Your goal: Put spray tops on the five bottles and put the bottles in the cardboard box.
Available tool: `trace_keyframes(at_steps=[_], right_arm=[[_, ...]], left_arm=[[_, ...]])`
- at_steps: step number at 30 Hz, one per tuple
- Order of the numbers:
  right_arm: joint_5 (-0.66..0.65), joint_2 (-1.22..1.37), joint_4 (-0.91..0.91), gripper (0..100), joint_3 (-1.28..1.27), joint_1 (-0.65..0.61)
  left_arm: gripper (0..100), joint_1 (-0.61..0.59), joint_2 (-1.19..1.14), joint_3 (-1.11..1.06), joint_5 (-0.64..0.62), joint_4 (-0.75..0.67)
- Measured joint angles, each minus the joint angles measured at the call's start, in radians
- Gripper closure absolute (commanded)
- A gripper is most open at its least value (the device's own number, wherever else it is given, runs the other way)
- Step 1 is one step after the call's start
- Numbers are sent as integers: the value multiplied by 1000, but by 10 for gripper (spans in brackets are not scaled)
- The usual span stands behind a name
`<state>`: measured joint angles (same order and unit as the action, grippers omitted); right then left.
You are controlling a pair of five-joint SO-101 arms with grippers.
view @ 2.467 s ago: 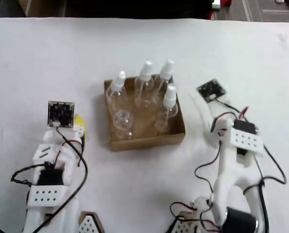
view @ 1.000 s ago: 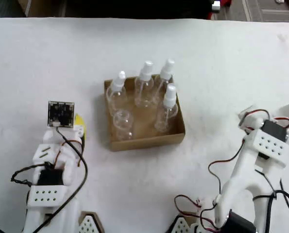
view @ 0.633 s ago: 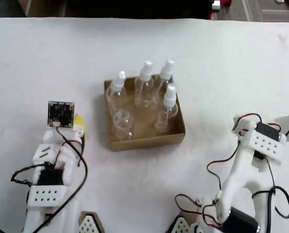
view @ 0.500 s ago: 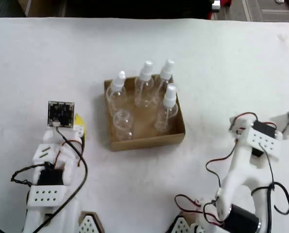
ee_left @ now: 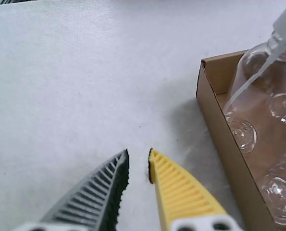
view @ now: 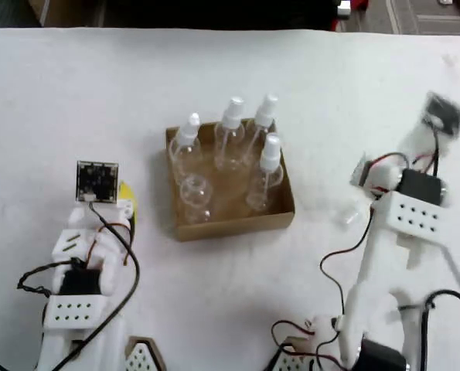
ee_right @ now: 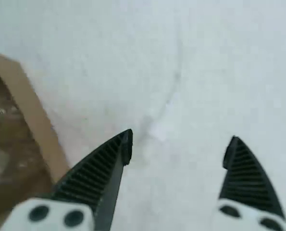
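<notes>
Cardboard box [view: 233, 224] stands centrally on the surface [view: 98, 85], holding five bottles [view: 230, 151]: four fitted with spray tops [view: 270, 147], plus one uncapped bottle [view: 195, 193]. Right hand [ee_right: 179, 144] spread wide, empty, over surface beside box. Left hand [ee_left: 138, 156] narrowly parted, empty.

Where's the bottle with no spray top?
High view: the uncapped bottle stands in the cardboard box, left side by the near wall, in front of the leftmost capped bottle.
</notes>
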<state>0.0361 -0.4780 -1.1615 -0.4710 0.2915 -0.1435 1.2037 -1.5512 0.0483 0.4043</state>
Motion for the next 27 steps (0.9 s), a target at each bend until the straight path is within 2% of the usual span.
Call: trace_keyframes(at_steps=[3, 6, 12, 15, 17, 20, 27], right_arm=[[-477, -28, 11, 890, 55, 68], [-947, -31, 44, 873, 58, 109], [-1389, -25, 95, 724, -18, 133], [-1648, -12, 98, 705, -86, 130], [-1784, 11, 98, 710, -109, 126], [-1916, 61, 84, 710, -112, 98], [-1979, 276, 64, 708, -72, -11]], left_arm=[[928, 0, 0, 0, 0, 0], [928, 0, 0, 0, 0, 0], [928, 0, 0, 0, 0, 0], [927, 0, 0, 0, 0, 0], [927, 0, 0, 0, 0, 0], [927, 0, 0, 0, 0, 0], [927, -9, 0, 0, 0, 0]])
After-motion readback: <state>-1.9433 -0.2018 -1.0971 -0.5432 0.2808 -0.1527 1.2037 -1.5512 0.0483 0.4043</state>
